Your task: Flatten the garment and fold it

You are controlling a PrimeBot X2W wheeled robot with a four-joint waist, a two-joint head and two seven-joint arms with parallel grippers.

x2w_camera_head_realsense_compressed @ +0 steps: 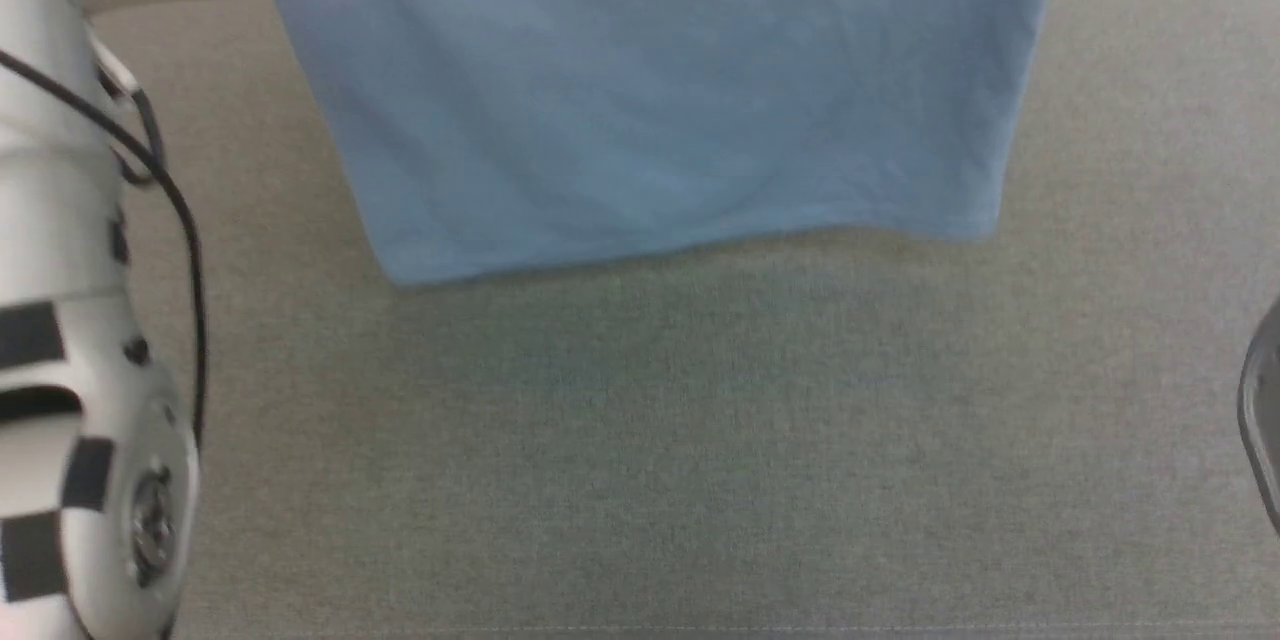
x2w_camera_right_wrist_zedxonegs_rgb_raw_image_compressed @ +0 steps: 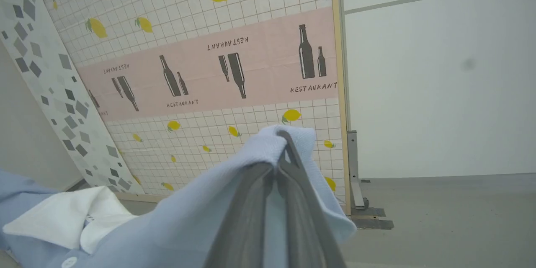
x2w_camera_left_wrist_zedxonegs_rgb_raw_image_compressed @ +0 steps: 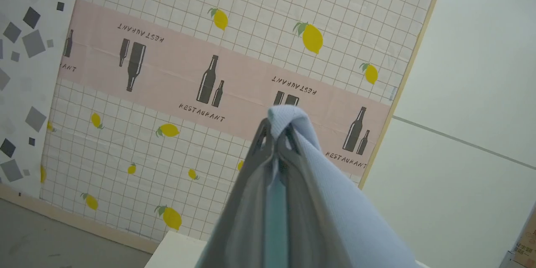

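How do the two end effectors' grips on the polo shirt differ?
The left end effector pinches a narrow tuft of the polo shirt that falls to one side; the right end effector sits in a wider bunch spilling both ways. Beside the right one lies the white collar; beside the left, plain blue cloth. Both are shut on the shirt.

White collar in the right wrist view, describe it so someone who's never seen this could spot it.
Start at the lemon-and-bottle patterned panel across the upper left. Below it, the light blue polo shirt runs from the right gripper to the lower left corner. There lies the collar: the one white fold against the blue cloth, a white button just beneath.
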